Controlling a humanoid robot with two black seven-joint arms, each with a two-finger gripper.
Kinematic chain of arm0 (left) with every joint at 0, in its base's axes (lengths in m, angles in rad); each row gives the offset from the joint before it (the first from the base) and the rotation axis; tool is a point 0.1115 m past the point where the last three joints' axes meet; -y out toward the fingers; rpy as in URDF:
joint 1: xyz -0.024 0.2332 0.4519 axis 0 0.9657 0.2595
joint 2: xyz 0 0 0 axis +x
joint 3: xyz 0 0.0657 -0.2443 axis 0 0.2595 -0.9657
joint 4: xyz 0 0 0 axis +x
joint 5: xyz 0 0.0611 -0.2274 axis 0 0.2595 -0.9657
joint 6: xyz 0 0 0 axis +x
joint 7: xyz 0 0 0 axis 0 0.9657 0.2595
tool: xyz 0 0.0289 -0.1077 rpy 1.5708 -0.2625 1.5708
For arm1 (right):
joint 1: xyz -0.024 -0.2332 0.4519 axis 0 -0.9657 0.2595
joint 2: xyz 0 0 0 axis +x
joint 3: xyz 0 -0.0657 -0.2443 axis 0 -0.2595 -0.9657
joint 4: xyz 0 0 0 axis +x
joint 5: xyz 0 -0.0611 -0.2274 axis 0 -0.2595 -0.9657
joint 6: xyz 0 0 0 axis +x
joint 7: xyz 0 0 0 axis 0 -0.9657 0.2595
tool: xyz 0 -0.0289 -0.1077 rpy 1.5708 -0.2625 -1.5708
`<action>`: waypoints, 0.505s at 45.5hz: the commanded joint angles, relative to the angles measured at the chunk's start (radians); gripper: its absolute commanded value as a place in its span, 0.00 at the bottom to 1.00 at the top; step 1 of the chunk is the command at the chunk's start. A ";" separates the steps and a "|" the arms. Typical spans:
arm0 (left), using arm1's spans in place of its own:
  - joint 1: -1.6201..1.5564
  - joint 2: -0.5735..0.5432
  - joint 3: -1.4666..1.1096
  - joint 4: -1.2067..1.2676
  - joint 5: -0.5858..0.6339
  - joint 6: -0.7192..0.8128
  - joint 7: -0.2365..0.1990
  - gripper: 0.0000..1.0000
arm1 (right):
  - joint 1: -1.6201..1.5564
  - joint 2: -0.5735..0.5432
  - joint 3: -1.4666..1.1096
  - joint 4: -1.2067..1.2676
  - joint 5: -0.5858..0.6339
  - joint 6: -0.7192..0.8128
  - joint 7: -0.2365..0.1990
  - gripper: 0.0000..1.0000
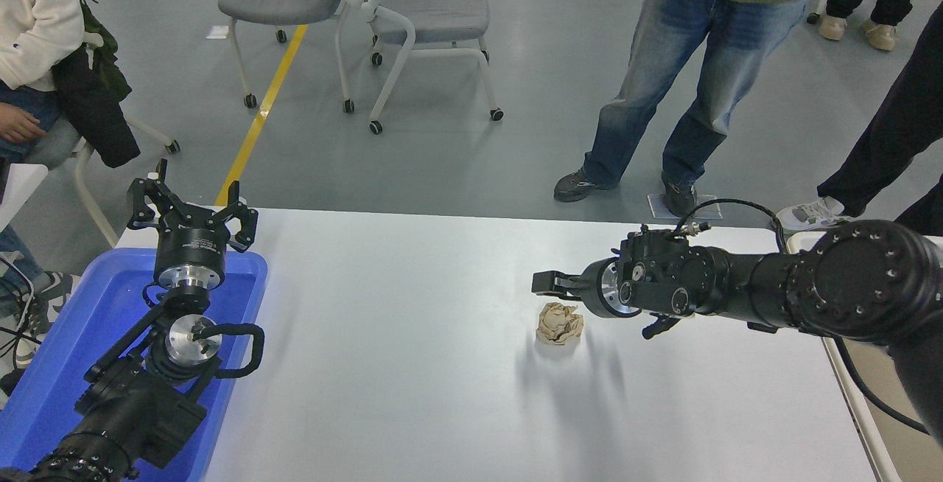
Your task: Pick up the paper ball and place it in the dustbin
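The paper ball (560, 323), a tan crumpled wad, lies on the white table (398, 364) right of centre. My right gripper (544, 283) comes in from the right, points left and hovers just above and behind the ball, not touching it. I see it edge-on. The dustbin (910, 460), cream-beige, shows only as a strip at the lower right edge, mostly hidden behind my right arm (810, 294). My left gripper (191, 205) is open and empty, parked at the lower left over the blue tub.
A bright blue tub (59, 364) sits at the table's left end under my left arm. People stand beyond the far edge (685, 62), one sits at the far left (37, 25). Grey wheeled chairs (412, 3) stand behind.
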 commanded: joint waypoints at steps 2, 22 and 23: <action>0.000 0.000 0.000 0.000 0.000 0.000 0.000 0.99 | -0.064 0.000 0.059 -0.002 -0.075 -0.001 0.001 1.00; 0.002 0.000 0.000 0.000 0.000 0.000 0.000 0.99 | -0.114 0.000 0.071 -0.025 -0.175 -0.038 0.001 1.00; 0.000 0.000 0.000 0.000 0.000 0.000 0.000 0.99 | -0.114 0.000 0.071 -0.026 -0.176 -0.041 0.001 1.00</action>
